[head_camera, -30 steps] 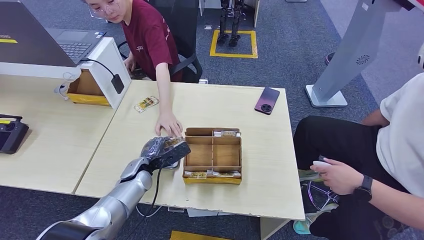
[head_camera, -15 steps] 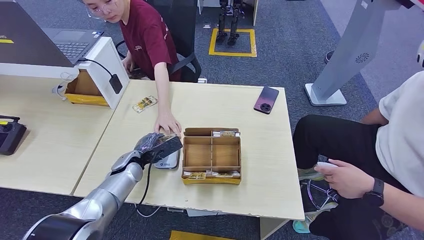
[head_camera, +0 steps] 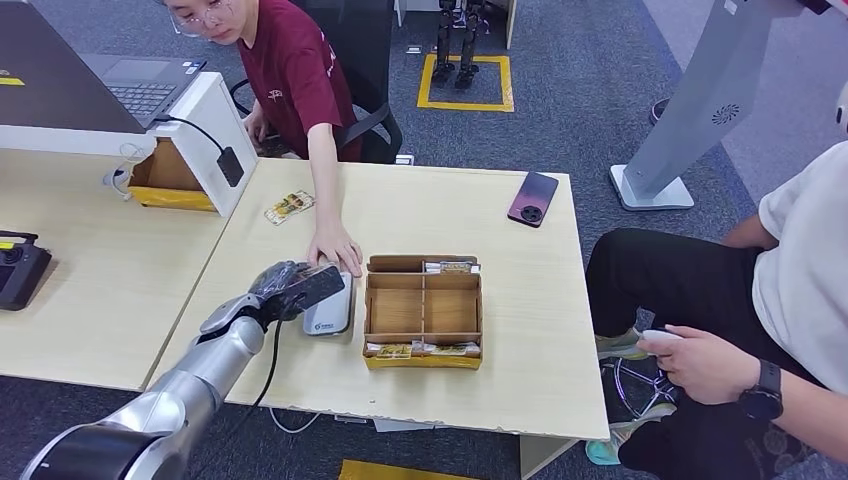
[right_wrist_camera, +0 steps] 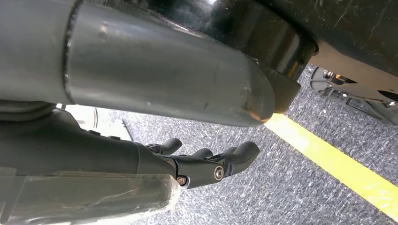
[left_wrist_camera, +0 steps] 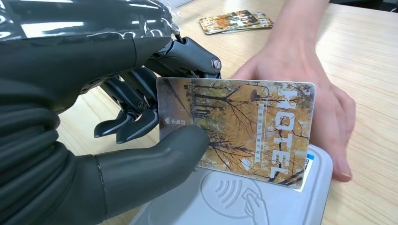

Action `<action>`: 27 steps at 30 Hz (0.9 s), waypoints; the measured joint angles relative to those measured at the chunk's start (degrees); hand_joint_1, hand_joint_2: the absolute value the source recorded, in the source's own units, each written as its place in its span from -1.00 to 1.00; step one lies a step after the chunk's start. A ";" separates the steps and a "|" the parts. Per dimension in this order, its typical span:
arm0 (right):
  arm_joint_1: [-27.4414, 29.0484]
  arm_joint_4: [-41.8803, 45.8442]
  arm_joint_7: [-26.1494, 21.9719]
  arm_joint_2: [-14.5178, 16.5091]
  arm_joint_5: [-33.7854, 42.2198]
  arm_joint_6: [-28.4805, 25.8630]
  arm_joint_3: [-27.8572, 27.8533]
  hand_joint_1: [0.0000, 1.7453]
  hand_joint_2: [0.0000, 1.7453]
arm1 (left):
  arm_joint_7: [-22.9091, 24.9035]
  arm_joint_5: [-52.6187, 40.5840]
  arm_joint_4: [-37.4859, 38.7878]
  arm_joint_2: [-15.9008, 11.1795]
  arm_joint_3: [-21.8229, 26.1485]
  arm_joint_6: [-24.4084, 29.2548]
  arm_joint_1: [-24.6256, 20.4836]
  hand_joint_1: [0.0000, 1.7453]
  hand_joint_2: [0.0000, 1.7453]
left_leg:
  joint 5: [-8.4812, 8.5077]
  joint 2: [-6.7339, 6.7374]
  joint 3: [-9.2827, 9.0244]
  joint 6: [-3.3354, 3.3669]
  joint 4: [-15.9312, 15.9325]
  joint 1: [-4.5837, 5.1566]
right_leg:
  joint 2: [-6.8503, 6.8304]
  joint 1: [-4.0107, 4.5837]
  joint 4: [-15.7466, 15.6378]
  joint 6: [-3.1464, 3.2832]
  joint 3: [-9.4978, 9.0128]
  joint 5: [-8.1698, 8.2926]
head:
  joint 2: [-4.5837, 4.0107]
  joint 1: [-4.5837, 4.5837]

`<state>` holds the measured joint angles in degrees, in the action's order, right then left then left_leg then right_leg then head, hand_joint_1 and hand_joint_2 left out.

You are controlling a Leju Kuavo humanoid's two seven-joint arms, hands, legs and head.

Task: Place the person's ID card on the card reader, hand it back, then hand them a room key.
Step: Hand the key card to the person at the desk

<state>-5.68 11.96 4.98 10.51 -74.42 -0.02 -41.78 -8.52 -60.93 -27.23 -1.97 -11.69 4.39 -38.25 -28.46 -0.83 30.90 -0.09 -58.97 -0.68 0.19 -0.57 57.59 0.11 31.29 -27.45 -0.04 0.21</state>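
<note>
My left hand (head_camera: 290,285) pinches a card (left_wrist_camera: 244,126) printed with autumn trees and the word HOTEL between thumb and fingers. The card hangs just above the far end of the white card reader (head_camera: 328,312), whose contactless symbol (left_wrist_camera: 234,197) lies below it. A person in a dark red shirt rests a hand (head_camera: 335,247) on the table at the reader's far end, right behind the card (left_wrist_camera: 300,84). My right hand (right_wrist_camera: 206,164) hangs over grey carpet, fingers apart and holding nothing.
A wooden divided box (head_camera: 424,310) with key cards at its front (head_camera: 420,349) and back (head_camera: 452,267) stands right of the reader. Loose cards (head_camera: 291,207) lie farther back. A phone (head_camera: 534,200) is at the far right; a seated person (head_camera: 800,300) is at the right.
My left hand has drawn leftward, away from the box, still holding the card; more of the reader is uncovered. The person's hand has stayed by the reader.
</note>
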 joint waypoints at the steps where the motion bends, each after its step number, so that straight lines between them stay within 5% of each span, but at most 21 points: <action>1: 0.00 0.00 0.00 0.00 -0.02 0.00 -0.03 -1.00 -1.00 | 0.00 -0.04 0.00 -0.25 -0.16 -0.28 -0.10 1.00 1.00 | 0.00 0.01 0.00 0.00 0.00 0.00 | 0.00 0.00 0.00 0.00 0.00 0.00 | 0.00 0.00; 27: -0.28 0.02 0.38 0.01 -1.16 0.60 -0.16 -1.00 -1.00 | 2.42 -3.44 0.00 -2.59 -7.16 -1.64 -0.88 1.00 1.00 | 0.00 0.02 -0.03 0.00 0.01 0.00 | 0.00 0.00 0.00 0.01 -0.08 0.01 | 0.00 -0.01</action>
<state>-5.97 11.98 5.36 10.52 -75.58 0.57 -41.94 -6.10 -64.36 -27.23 -4.56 -18.85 2.75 -39.13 -28.45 -0.82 30.87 -0.09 -58.97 -0.67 0.19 -0.58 57.60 0.12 31.20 -27.45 -0.04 0.20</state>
